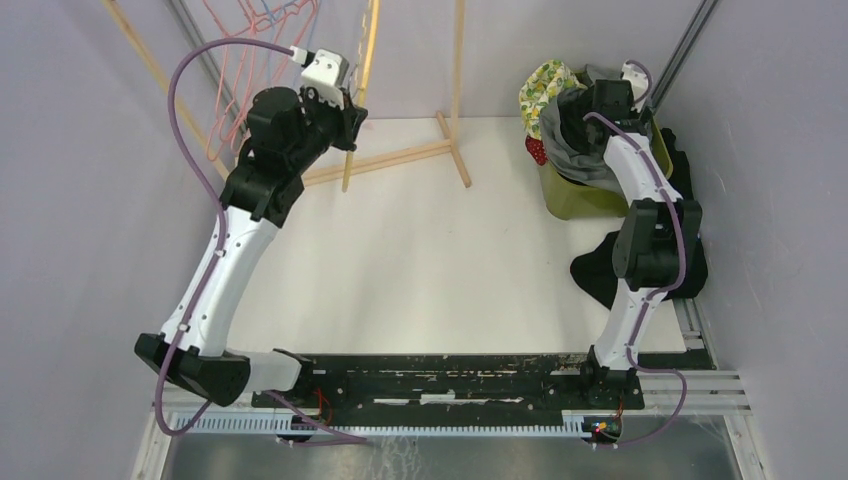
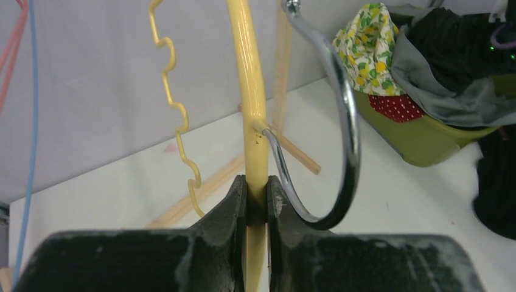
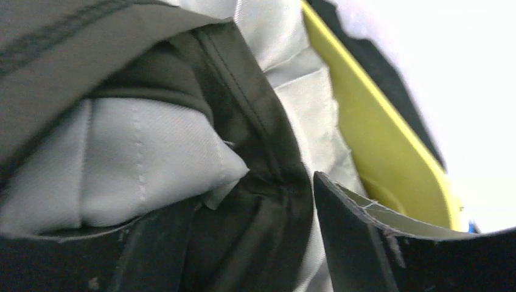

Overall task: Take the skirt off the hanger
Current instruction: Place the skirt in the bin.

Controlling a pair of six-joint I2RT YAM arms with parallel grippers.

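Skirt [image 1: 572,150] is lying in the bin [image 1: 580,203], apparently done. Left gripper [image 2: 257,188] is pinching the bare hanger [image 2: 252,91]; right gripper [image 3: 249,194] is gaping wide.

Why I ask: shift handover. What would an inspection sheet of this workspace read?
Surface: white table, no damage seen.
Job's things: yellow hanger carries no garment; grey garment, probably the skirt, lies in the green bin.
Clutter: floral cloth and red dotted cloth in the bin; black cloth at the table's right edge; wooden rack; red and blue hangers at the back left.
Grippers: left gripper shut on the hanger; right gripper open over the garment.
Cables: purple cables loop along both arms; no snag seen.
Surroundings: grey walls.
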